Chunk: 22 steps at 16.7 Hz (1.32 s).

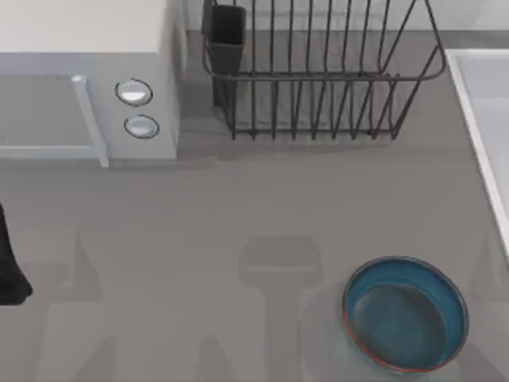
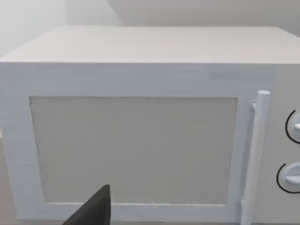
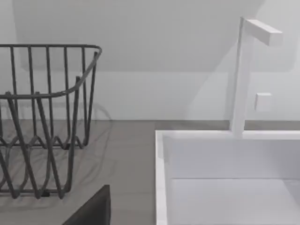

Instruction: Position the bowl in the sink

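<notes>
Bowl (image 1: 406, 314) sits upright on the grey surface (image 1: 199, 215) at the near right of the top view, blue inside up, nothing in it, nothing touching it. Sink (image 1: 481, 111) runs along the right edge of the surface, beyond the bowl and a little further right; the two are near but apart, with bare surface between.

Left arm (image 1: 9, 267): dark part at the left edge of the top view, well apart from the bowl, appears parked. Left wrist view faces the microwave (image 2: 136, 140) door. Jaws of either arm: cannot tell whether released or clenched; neither is on the bowl.

Judgement: task not begun; step in hand is the reach to the bowl, best done by the right arm, since bowl and sink both lie on its side.

Method note: come down over the rim, one finger inside and one outside the wall, on the side away from the sink. Lift enough to clear the raised sink edge, seen in the right wrist view with the faucet (image 3: 241, 75) behind. Carry across, lower inside the basin, then release.

Far side: wire dish rack (image 1: 318, 79), not in the path.
</notes>
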Tool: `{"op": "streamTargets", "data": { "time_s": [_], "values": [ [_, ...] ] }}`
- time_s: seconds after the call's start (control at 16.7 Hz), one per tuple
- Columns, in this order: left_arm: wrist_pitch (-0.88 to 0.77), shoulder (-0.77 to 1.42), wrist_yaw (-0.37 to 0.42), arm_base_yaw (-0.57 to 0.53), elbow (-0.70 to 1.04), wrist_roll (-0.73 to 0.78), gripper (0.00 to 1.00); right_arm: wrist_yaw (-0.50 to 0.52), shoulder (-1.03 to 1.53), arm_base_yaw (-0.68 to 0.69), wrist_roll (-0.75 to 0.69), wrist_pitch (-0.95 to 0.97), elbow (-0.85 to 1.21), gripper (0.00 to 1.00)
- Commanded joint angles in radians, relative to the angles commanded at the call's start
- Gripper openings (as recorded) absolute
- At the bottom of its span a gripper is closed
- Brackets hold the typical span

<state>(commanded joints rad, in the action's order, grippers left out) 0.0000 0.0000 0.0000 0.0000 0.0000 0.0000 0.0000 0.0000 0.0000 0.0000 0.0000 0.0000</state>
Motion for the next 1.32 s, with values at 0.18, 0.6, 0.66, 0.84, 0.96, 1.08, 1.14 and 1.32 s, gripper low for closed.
{"op": "streamTargets", "data": {
  "time_s": [0.18,0.6,0.66,0.84,0.96,1.08,1.14,1.32],
  "values": [
    [0.0,0.0,0.0,0.0,0.0,0.0,1.0,0.001,0.01,0.002,0.004,-0.01,0.005,1.0],
    [0.0,0.0,0.0,0.0,0.0,0.0,1.0,0.008,0.321,0.089,0.104,-0.269,0.227,1.0],
    [0.0,0.0,0.0,0.0,0.0,0.0,1.0,0.008,0.388,0.109,0.124,-0.323,0.28,1.0],
    [0.0,0.0,0.0,0.0,0.0,0.0,1.0,0.008,0.611,0.176,0.189,-0.501,0.452,1.0],
    [0.0,0.0,0.0,0.0,0.0,0.0,1.0,0.007,0.768,0.224,0.235,-0.626,0.573,1.0],
    [0.0,0.0,0.0,0.0,0.0,0.0,1.0,0.006,0.926,0.27,0.281,-0.749,0.693,1.0],
    [0.0,0.0,0.0,0.0,0.0,0.0,1.0,0.006,1.002,0.293,0.303,-0.809,0.75,1.0],
    [0.0,0.0,0.0,0.0,0.0,0.0,1.0,0.004,1.214,0.354,0.364,-0.973,0.909,1.0]
  ]
}}
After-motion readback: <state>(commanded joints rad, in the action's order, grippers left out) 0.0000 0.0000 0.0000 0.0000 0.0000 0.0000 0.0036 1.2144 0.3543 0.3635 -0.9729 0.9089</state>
